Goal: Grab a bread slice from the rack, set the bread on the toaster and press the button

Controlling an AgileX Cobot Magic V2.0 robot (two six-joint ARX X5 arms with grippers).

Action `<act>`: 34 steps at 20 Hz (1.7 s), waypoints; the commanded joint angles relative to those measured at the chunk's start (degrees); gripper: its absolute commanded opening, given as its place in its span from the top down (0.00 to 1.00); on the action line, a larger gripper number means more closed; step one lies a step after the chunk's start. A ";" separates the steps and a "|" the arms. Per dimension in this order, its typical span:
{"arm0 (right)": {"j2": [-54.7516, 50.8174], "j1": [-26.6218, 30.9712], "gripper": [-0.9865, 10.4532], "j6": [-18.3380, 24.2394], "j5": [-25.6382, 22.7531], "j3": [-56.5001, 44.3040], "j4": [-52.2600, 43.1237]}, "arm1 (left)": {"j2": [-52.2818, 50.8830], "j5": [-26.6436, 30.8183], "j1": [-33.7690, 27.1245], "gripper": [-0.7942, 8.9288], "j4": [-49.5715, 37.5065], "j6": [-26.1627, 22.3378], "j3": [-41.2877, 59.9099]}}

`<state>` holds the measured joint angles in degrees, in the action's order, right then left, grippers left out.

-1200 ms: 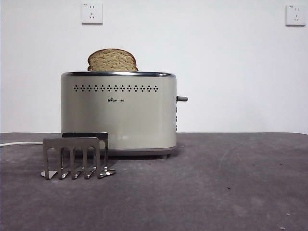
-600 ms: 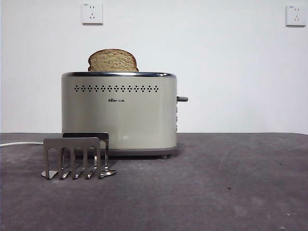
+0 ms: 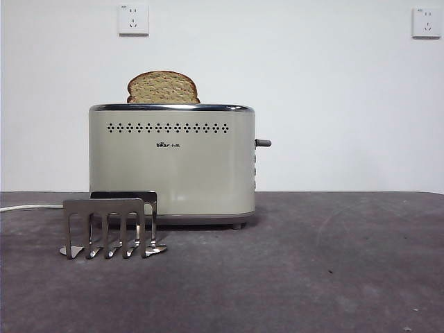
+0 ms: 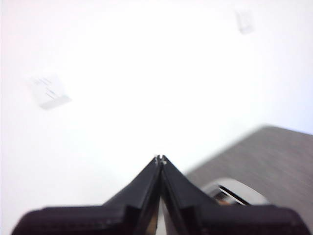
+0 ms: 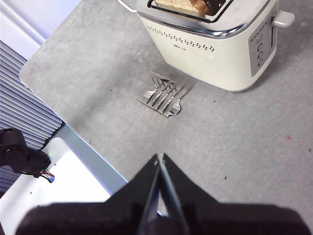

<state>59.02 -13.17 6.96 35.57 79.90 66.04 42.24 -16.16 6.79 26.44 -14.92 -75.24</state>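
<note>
The slice of bread point(image 3: 163, 87) stands in the toaster's slot with its domed top showing above the chrome rim. It also shows in the right wrist view point(image 5: 188, 4). The cream toaster point(image 3: 171, 163) stands on the grey table, and its lever point(image 3: 263, 143) sticks out high on its right side. The metal rack point(image 3: 109, 227) stands empty in front of the toaster's left corner. My left gripper point(image 4: 160, 159) is shut, raised and pointing at the wall. My right gripper point(image 5: 160, 157) is shut, high above the table, away from the toaster point(image 5: 215, 39).
A white cable point(image 3: 28, 207) runs off the table's left side. Two wall sockets point(image 3: 133, 19) sit high on the white wall. The table's edge point(image 5: 73, 129) shows in the right wrist view, with grey slats beyond it.
</note>
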 commanded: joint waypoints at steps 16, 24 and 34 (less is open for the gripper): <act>-0.04 -0.02 0.91 0.46 0.07 -0.44 -0.17 | -34.42 7.19 -6.23 0.92 -30.25 9.42 66.90; -0.04 -0.02 0.91 0.46 0.07 -0.44 -0.17 | -39.39 7.19 -6.23 0.92 -29.16 9.44 74.53; -0.04 -0.02 0.91 0.48 0.07 -0.44 -0.15 | -42.14 6.75 -6.23 0.92 -16.48 12.24 75.01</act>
<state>59.00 -13.17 6.96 35.57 79.90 66.04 0.25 -9.28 0.75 9.96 -4.32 -1.02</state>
